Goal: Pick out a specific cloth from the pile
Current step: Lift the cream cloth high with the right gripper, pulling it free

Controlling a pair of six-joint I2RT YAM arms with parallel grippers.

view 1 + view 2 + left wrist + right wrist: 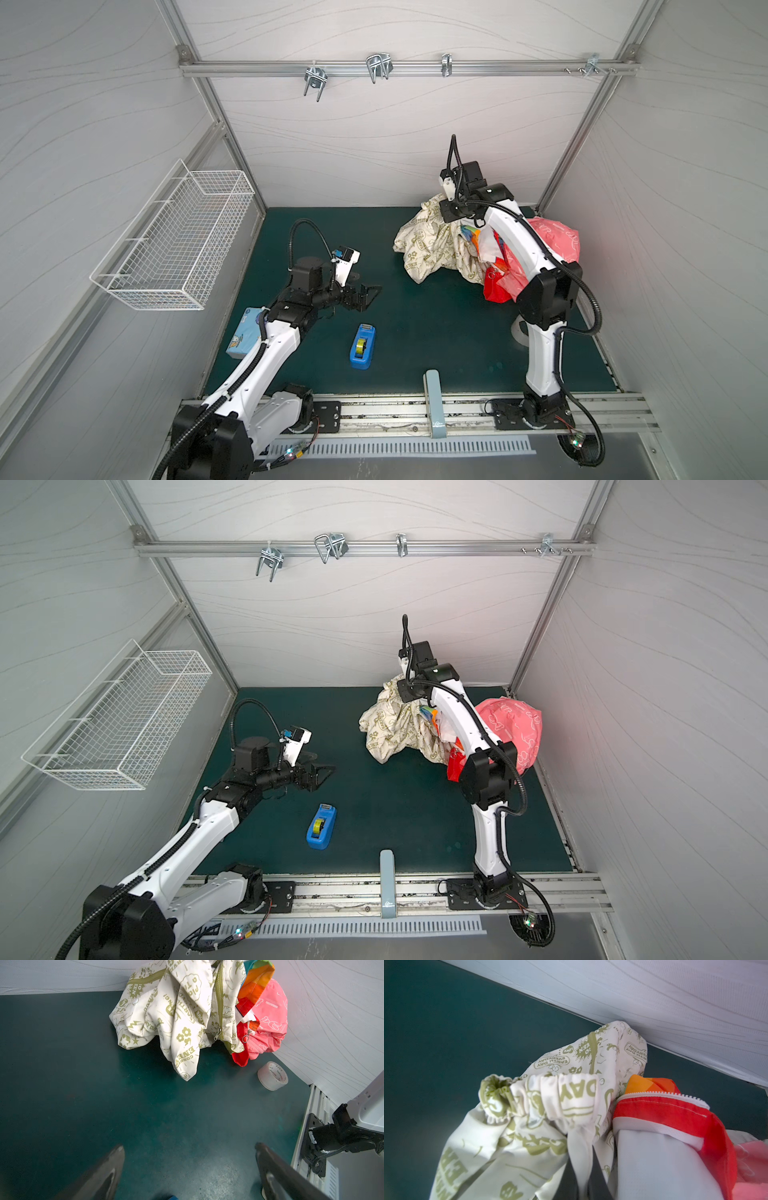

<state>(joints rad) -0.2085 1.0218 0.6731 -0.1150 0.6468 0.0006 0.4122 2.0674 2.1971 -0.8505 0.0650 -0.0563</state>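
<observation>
**Cream cloth pinched at the far right**

The cloth (432, 249) looks soft, light and floppy. It hangs from the right jaws, which are clamped tight on a fold near its top. Its lower folds rest on the counter (415, 332), far right, on the left side of the pile (245, 1022). A gathered cuff would probably give firmer hold. The left jaws gape wide, empty. Three cloths: one cream, one pink (557, 241), one multicoloured (496, 286).
</observation>
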